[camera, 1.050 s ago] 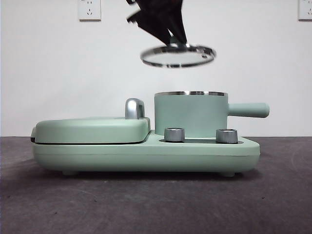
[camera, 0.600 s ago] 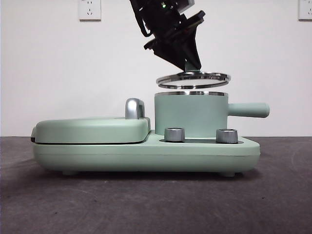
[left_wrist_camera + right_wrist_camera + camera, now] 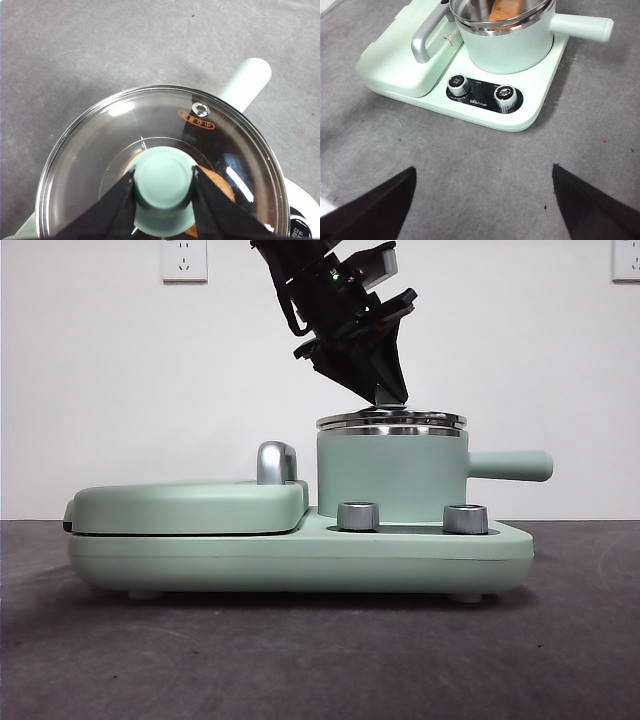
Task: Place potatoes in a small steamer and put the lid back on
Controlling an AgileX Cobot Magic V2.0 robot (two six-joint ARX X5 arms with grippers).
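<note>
The mint-green small steamer point(image 3: 390, 475) stands on the right half of the cooker base, its straight handle point(image 3: 512, 465) pointing right. The glass lid point(image 3: 390, 421) lies level on the steamer's steel rim. My left gripper point(image 3: 390, 392) reaches down from above and is shut on the lid's green knob point(image 3: 163, 182). Through the glass an orange-brown potato point(image 3: 220, 182) shows inside the pot; it also shows in the right wrist view point(image 3: 505, 10). My right gripper point(image 3: 482, 200) hangs open over the grey table in front of the cooker, holding nothing.
A flat green griddle point(image 3: 190, 505) with a steel handle point(image 3: 276, 462) fills the left half of the base point(image 3: 300, 560). Two steel dials point(image 3: 358, 516) point(image 3: 465, 518) sit at the front. A white wall stands behind.
The left gripper has carried the lid down and a little to the right, from well above the steamer onto its rim.
</note>
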